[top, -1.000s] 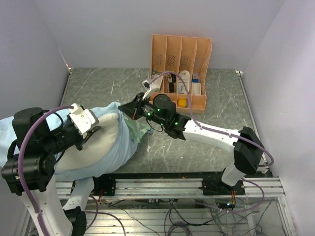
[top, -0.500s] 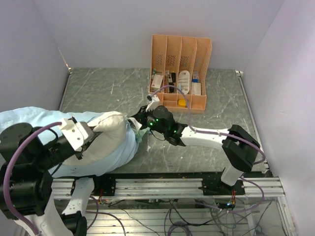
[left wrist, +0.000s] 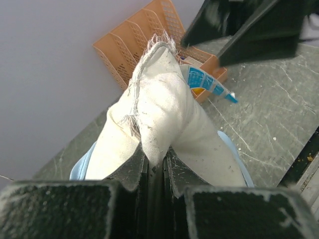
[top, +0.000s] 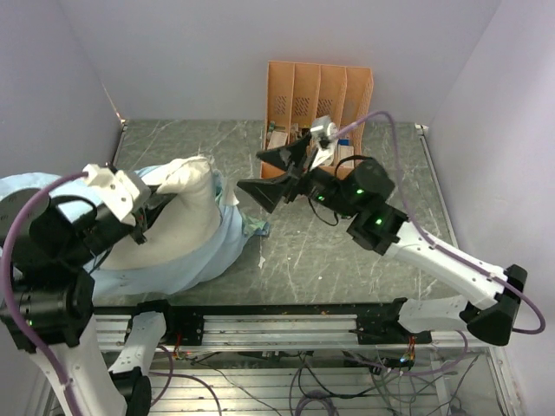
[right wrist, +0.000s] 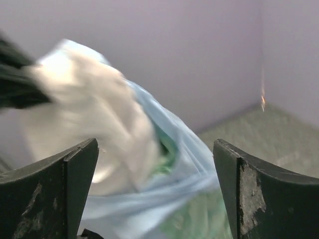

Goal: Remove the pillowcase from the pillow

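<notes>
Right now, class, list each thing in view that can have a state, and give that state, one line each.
pillow: partly out of its case, top corner raised and pinched.
pillowcase: bunched round the pillow's lower part, held by neither gripper.
left gripper: shut on the pillow's corner.
right gripper: open, holding nothing.
orange file rack: upright, small items in its slots.
</notes>
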`<state>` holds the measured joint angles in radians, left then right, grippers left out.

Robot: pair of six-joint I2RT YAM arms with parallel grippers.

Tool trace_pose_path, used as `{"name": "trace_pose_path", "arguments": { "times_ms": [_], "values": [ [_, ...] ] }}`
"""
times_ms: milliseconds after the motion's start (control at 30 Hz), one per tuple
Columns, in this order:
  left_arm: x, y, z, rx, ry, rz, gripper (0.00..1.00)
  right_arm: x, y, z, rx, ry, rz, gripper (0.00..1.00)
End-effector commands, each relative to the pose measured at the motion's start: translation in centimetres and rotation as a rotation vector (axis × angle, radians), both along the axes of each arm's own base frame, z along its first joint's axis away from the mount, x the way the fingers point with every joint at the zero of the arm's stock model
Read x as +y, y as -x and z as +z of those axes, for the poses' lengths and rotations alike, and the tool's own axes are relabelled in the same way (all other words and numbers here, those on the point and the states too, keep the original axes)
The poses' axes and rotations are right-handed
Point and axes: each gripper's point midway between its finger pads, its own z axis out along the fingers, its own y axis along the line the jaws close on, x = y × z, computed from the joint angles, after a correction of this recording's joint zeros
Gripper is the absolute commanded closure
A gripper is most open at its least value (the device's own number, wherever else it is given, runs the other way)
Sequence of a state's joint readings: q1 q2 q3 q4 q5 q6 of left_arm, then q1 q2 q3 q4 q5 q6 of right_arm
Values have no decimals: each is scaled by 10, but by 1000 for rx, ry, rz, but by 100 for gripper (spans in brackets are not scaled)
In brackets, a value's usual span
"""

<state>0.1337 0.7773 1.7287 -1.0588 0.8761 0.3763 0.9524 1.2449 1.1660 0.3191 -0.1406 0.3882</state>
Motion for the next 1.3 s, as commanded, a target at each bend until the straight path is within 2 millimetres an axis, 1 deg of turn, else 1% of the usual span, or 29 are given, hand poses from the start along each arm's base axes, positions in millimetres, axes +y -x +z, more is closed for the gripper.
{"name": "trace_pose_path", "arguments": {
  "times_ms": [0,33,67,167,200,300,367,467,600,667,767,800,833,867,900,933,967,1033,1067,1100,1167,1200,1267],
  "values": [
    [0,-14,-9,69,16,-10,93,16,57,30,-227,63,289,0],
    [0,-13,-12,82,12,-17,93,25,66,31,-248,84,334,0],
    [-1,-12,-16,94,5,-26,93,36,79,31,-273,111,380,0],
    [-3,-5,-23,106,-17,-44,93,71,102,19,-336,225,458,0],
    [-3,-3,-24,109,-25,-50,93,80,107,23,-358,240,472,0],
    [-4,2,-27,120,-46,-64,93,102,113,14,-381,298,484,0],
    [-5,6,-29,131,-56,-79,93,113,113,7,-410,338,464,0],
    [-8,14,-26,130,-62,-97,93,121,121,-7,-436,376,480,0],
    [-12,21,-13,97,-38,-110,93,127,134,-30,-449,418,515,0],
    [-15,24,-6,83,-19,-120,93,131,135,-46,-452,450,513,0],
    [-19,30,4,76,9,-140,93,138,131,-67,-456,485,492,2],
    [-20,31,7,75,17,-144,93,141,128,-73,-460,496,482,5],
    [-21,33,9,77,26,-148,93,144,125,-79,-463,512,469,11],
    [-22,34,11,74,28,-150,93,148,119,-84,-463,530,451,14],
    [-22,35,13,70,29,-150,92,152,114,-87,-463,545,430,26],
    [-22,36,14,67,28,-147,87,155,108,-91,-460,560,404,37],
    [-21,36,15,61,24,-138,77,157,97,-86,-457,560,350,51],
    [-16,32,13,63,6,-101,35,152,74,-76,-443,540,267,83],
    [-11,27,10,69,-3,-66,21,145,61,-69,-429,518,242,93],
    [-3,18,8,79,-9,-12,15,138,49,-63,-404,489,211,100],
    [20,-6,8,76,-17,137,12,117,27,-45,-415,438,137,100],
    [33,-16,9,69,-21,218,11,105,20,-34,-432,412,96,100],
    [65,-37,11,62,-50,399,12,83,4,-12,-454,380,4,100]
  ]
}}
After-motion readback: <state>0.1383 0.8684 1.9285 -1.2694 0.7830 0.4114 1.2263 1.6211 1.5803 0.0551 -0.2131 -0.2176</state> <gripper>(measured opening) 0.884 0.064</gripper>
